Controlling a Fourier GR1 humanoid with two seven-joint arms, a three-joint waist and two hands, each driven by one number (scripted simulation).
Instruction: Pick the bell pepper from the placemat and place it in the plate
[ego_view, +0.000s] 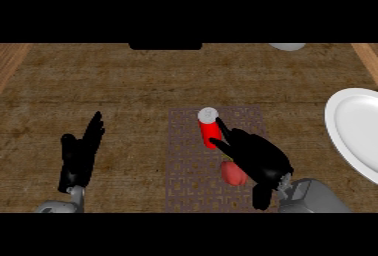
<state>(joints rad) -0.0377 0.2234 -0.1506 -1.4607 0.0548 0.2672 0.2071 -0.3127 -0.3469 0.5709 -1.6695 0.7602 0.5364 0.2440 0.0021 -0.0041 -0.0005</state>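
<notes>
Head view: the red bell pepper (233, 173) lay on the patterned placemat (184, 150), partly hidden under the right hand (258, 155), whose fingers were spread, unclenched, beside a red cylinder with a white top (209, 127). The left hand (80, 152) rested released at left; the white plate (358, 130) stood well apart at right.

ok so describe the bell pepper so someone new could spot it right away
Find the patterned placemat in the counter's middle. The bell pepper lies on its lower right part, beside the right hand. It is squat and rounded, unlike the tall red white-topped can above it.
</notes>
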